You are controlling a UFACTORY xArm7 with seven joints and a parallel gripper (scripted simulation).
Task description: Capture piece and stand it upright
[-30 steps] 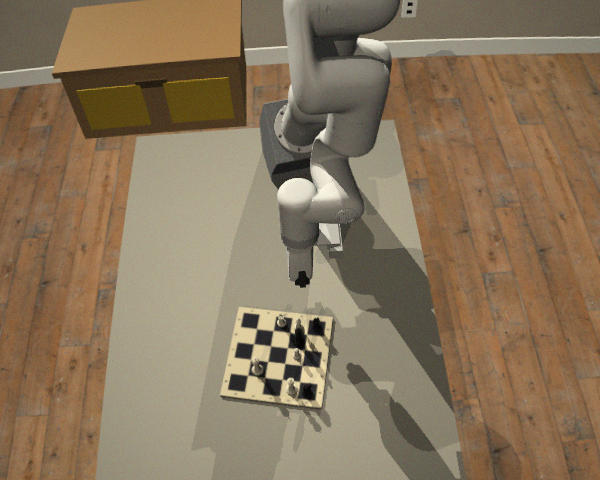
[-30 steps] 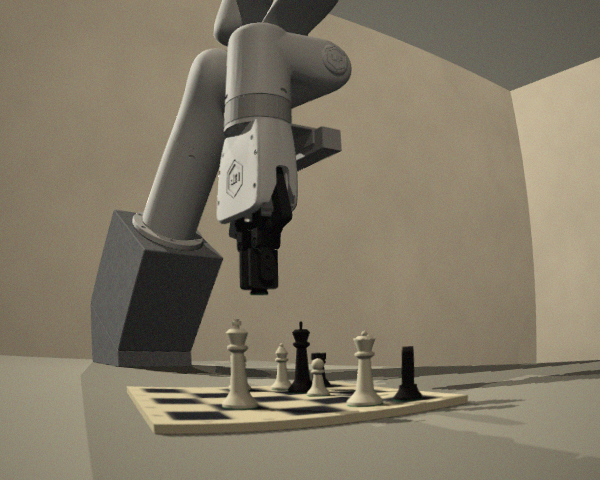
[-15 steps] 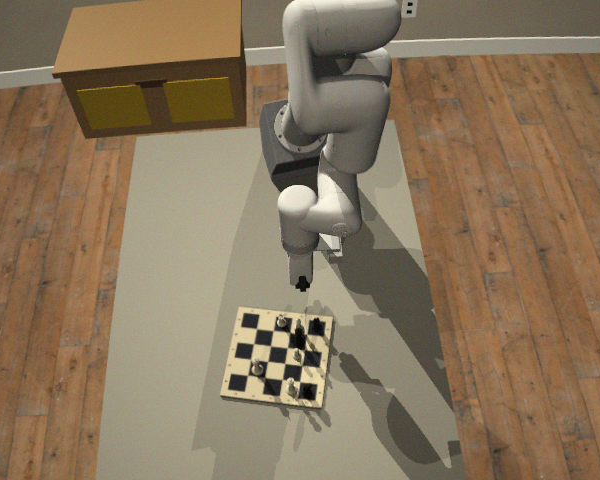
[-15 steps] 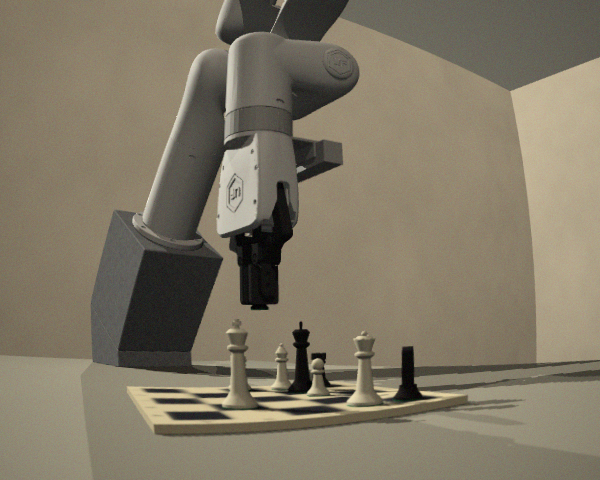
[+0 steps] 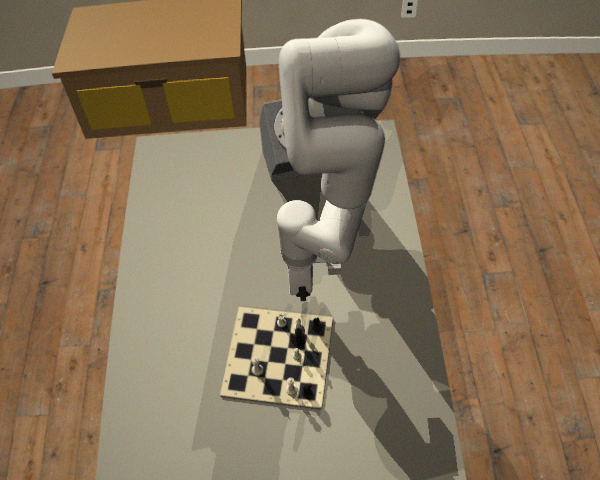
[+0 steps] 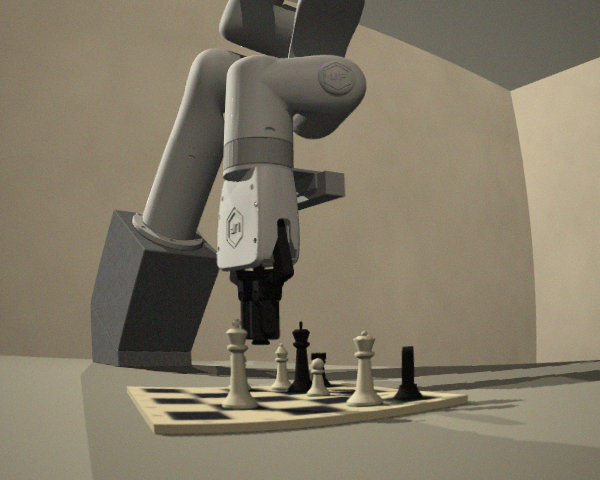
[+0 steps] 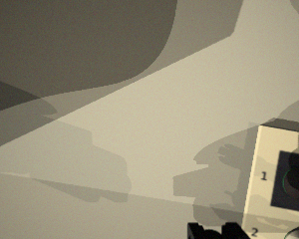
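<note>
The chessboard [image 5: 277, 356] lies on the grey table mat, with several white and black pieces standing on it. My gripper [image 5: 302, 293] hangs just past the board's far edge, over the mat. It holds nothing; only the dark fingertips show in the exterior view [image 6: 260, 339]. The fingertips are in the air, about level with the tops of the standing pieces. A tall black piece [image 6: 301, 356] and a white piece [image 6: 280, 367] stand nearest below them. In the wrist view the fingertips show at the bottom edge and the board's corner [image 7: 284, 184] at the right.
The arm's grey base [image 6: 145, 289] stands behind the board. A wooden cabinet [image 5: 153, 67] is at the far left on the wooden floor. A tall white piece [image 6: 236, 364], a white queen [image 6: 364, 369] and a black piece [image 6: 407, 374] stand on the board's near side.
</note>
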